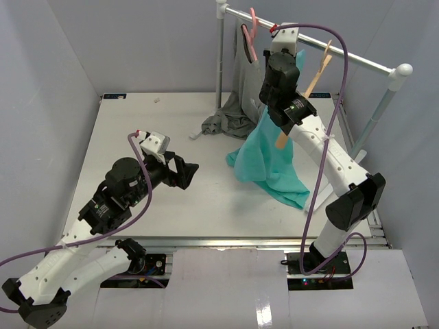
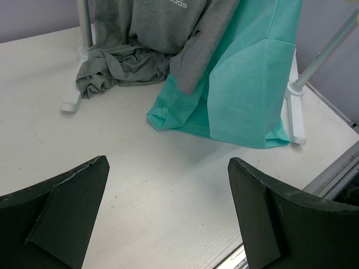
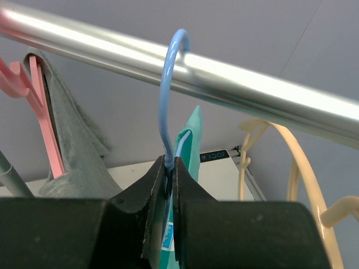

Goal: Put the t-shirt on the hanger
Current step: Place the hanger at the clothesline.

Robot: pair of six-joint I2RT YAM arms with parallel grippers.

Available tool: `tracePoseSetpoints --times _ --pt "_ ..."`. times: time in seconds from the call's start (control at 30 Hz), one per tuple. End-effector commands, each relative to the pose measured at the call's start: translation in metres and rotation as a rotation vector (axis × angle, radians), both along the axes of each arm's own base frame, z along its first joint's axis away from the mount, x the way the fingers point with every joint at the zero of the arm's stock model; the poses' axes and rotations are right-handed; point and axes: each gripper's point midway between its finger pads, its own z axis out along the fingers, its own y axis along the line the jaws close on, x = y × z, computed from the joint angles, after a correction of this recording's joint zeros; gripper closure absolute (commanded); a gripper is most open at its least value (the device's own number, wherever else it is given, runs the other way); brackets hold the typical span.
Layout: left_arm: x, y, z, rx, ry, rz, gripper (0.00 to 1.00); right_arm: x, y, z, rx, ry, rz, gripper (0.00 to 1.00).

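Observation:
The teal-green t-shirt [image 1: 271,161] hangs from under my right gripper [image 1: 280,49], its lower hem resting on the table; it also shows in the left wrist view [image 2: 247,95]. In the right wrist view my right gripper [image 3: 170,162] is shut on the neck of the light-blue hanger [image 3: 166,84], whose hook curves over the metal rail [image 3: 224,84]. The t-shirt collar [image 3: 189,140] shows just behind the jaws. My left gripper [image 1: 185,171] is open and empty, high over the table to the left of the t-shirt, seen also in the left wrist view [image 2: 168,185].
A grey garment [image 1: 236,96] hangs on a pink hanger [image 1: 254,31] on the rail, its end piled on the table [image 1: 151,137]. A tan wooden hanger [image 1: 315,75] hangs right of my right gripper. The rack's posts [image 1: 221,55] stand at the back.

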Motion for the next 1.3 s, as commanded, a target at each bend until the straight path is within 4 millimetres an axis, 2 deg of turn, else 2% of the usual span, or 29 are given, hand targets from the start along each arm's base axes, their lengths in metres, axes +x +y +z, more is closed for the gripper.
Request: tracePoseSetpoints --times 0.0,0.2,0.4,0.5,0.7,0.93,1.0,1.07,1.17,1.27 --pt "0.001 -0.006 -0.007 0.019 0.014 -0.022 0.02 -0.015 -0.01 0.031 0.086 -0.14 -0.037 0.92" --pt "0.002 -0.007 -0.006 0.018 0.026 -0.024 0.02 -0.013 -0.007 0.029 0.1 -0.165 -0.028 0.92" --pt "-0.001 -0.004 0.005 -0.002 0.005 -0.023 0.02 -0.017 -0.01 0.036 0.114 -0.194 -0.043 0.92" --pt "-0.001 -0.006 0.003 0.003 0.011 -0.03 0.02 -0.015 -0.009 0.039 0.118 -0.205 -0.041 0.92" --pt "-0.002 -0.01 0.002 0.006 0.016 -0.049 0.02 -0.006 -0.008 0.033 0.109 -0.19 -0.068 0.92" --pt "-0.012 -0.007 0.007 -0.017 -0.002 -0.07 0.02 -0.003 -0.007 0.016 0.111 -0.156 -0.071 0.92" --pt "-0.013 -0.006 0.006 -0.018 -0.005 -0.073 0.02 -0.004 -0.007 0.013 0.116 -0.151 -0.065 0.81" --pt "-0.015 -0.005 0.007 -0.022 -0.004 -0.077 0.02 -0.008 -0.008 0.012 0.123 -0.15 -0.053 0.62" --pt "-0.018 -0.011 0.01 -0.033 -0.006 -0.112 0.02 -0.014 -0.006 0.018 0.133 -0.145 -0.01 0.51" --pt "-0.016 -0.016 0.029 -0.068 -0.029 -0.12 0.02 -0.024 -0.007 0.024 0.153 -0.125 0.035 0.43"
